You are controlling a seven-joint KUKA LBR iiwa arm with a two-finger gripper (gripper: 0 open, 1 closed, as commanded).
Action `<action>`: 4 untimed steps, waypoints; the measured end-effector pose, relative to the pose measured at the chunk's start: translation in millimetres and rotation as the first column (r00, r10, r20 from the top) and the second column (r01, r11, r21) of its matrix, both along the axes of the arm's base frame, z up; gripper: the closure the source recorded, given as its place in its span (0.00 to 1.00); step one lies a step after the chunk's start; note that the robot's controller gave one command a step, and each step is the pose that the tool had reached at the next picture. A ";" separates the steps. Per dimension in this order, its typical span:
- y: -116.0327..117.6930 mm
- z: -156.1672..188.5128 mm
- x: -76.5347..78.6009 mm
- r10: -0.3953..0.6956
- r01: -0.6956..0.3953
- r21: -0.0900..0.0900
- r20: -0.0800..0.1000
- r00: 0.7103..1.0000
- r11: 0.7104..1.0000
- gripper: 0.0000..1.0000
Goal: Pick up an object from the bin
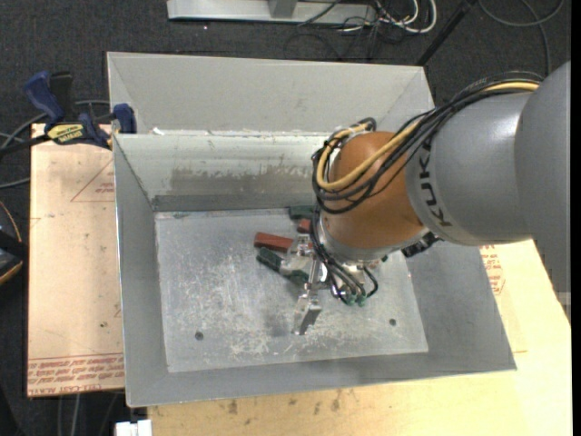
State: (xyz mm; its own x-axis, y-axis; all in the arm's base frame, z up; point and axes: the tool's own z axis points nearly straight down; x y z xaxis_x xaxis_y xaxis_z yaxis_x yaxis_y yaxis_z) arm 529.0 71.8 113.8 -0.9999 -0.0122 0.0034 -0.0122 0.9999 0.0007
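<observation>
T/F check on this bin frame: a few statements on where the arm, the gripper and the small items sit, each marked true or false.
1. The arm enters the bin from the view's right. True.
2. The gripper hangs outside the bin, over its left rim. False: it is inside the bin, over bare floor toward the front.
3. A reddish-brown thing lies near the bin's middle, left of the orange wrist cover. True.
4. The floor is buried under a heap of things. False: just a few small things lie near the middle.
5. A green thing lies just below the reddish-brown thing in the view. True.
</observation>
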 end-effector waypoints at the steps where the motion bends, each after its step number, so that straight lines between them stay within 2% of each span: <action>1: -24.5 8.0 13.2 0.005 -0.005 0.001 0.013 1.000 1.000 0.00; 2: -15.5 -33.9 56.9 -0.054 0.054 0.005 0.026 0.998 0.999 1.00; 3: -15.5 -33.9 56.9 -0.054 0.054 0.005 0.026 0.998 0.999 1.00; 4: -16.4 -33.4 27.8 -0.017 0.017 0.006 0.046 0.999 1.000 1.00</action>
State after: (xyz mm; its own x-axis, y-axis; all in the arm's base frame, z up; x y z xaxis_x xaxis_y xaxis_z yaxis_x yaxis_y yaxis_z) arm 556.8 55.4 80.4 -0.9991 0.0050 -0.0426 0.0047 1.0000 0.0064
